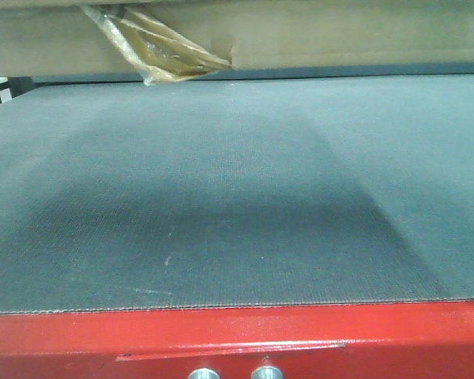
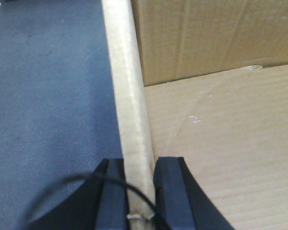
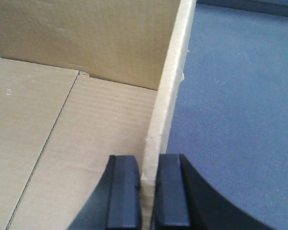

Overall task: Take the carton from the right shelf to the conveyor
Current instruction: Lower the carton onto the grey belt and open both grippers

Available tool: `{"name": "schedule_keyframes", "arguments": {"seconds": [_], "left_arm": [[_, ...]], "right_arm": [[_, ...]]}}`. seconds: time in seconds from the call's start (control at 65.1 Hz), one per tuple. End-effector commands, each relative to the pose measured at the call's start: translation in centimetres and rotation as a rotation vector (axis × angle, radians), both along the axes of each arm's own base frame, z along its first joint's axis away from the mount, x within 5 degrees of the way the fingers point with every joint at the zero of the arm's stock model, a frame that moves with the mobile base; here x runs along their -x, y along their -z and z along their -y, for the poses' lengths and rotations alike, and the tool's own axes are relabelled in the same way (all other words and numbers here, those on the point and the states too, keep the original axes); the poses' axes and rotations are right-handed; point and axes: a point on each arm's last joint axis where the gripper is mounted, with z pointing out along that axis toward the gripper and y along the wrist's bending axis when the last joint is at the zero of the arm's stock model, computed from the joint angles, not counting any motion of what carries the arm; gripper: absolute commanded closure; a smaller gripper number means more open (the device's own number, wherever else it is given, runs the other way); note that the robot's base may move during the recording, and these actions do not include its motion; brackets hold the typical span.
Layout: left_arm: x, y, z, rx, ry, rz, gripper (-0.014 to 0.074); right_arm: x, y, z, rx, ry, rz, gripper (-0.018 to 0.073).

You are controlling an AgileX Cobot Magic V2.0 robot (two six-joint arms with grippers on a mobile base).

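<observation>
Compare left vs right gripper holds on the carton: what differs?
At the left gripper, the conveyor belt lies image-left of the wall and the carton interior image-right; at the right gripper, mirrored. The wall edge at the left gripper looks thick and rounded; at the right gripper, likewise. A black cable crosses the left gripper, not the right. Both are shut on a carton wall.

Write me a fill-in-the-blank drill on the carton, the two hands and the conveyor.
1. The left hand and the right hand each pinch a wall of the carton between ____ fingers.
2. The conveyor is dark grey fabric with a frame edge painted ____.
3. In the front view, ____ silver bolts show in that frame edge.

Missing words: black; red; two.
</observation>
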Motion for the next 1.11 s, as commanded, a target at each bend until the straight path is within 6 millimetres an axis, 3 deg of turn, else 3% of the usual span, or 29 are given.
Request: {"name": "schedule_keyframes", "arguments": {"seconds": [0.0, 0.169, 0.507, 0.722, 0.829, 0.891, 1.09], "left_arm": [[-0.2, -0.7, -0.3, -0.039, -0.006, 0.063, 0.0617], [-2.2, 1.7, -0.5, -0.033, -0.046, -0.055, 0.0617], [-8.1, 9.3, 0.8, -0.065, -0.065, -0.275, 0.0617], [-10.5, 12.5, 1.7, -0.097, -0.053, -0.316, 0.0608], [-10.8, 12.9, 1.8, -0.105, -0.052, -0.318, 0.0524], [-10.9, 12.9, 1.8, -0.114, -0.054, -0.315, 0.0435], [-10.8, 12.9, 1.7, -0.114, -0.058, -0.322, 0.0058]], "right_arm": [[-0.2, -0.1, -0.1, 0.008, -0.011, 0.015, 0.0624], [-3.1, 2.7, -1.2, 0.075, 0.005, -0.080, 0.0624], [-11.1, 10.3, -2.2, 0.145, 0.068, -0.231, 0.0624], [-13.4, 13.3, -2.8, 0.169, 0.073, -0.278, 0.0624], [-13.6, 13.6, -2.9, 0.171, 0.073, -0.283, 0.0615], [-13.6, 13.6, -2.9, 0.171, 0.073, -0.283, 0.0547], [-13.1, 12.8, -2.7, 0.170, 0.075, -0.278, -0.0022]]}}
